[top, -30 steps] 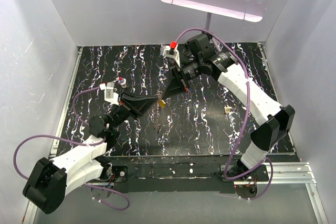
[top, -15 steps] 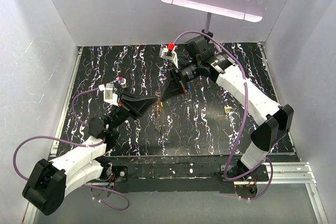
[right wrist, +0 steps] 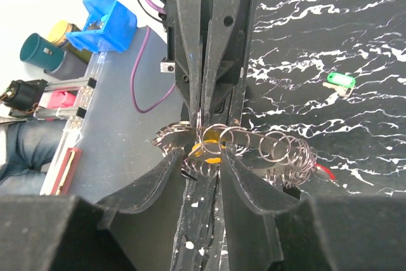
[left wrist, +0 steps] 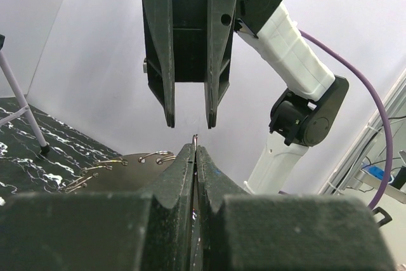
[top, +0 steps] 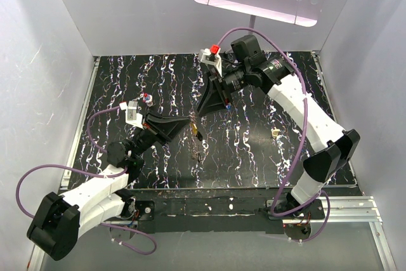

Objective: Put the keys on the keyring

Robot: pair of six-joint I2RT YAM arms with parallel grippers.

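Observation:
My left gripper (top: 188, 124) is shut on the thin metal edge of the keyring (top: 196, 144), which hangs below it over the table. In the left wrist view the left gripper (left wrist: 195, 147) pinches that edge and the ring's tan face (left wrist: 136, 169) carries wire loops. My right gripper (top: 202, 112) is open just above it. In the right wrist view the right gripper (right wrist: 209, 160) straddles a yellow key head (right wrist: 209, 150) among the keyring's loops (right wrist: 279, 147), apart from it. A green key (right wrist: 339, 80) and a beige key (top: 275, 132) lie on the table.
The black marbled table (top: 254, 150) is boxed in by white walls. A thin grey stand leg (left wrist: 25, 115) rises at the left of the left wrist view. A red-headed piece (right wrist: 323, 171) shows beside the loops. A blue bin (right wrist: 101, 20) and cups stand off the table.
My right arm's wrist has swung up and to the right, tilting its open gripper more steeply over the keyring. My left gripper has stayed shut on the keyring, nearly still.

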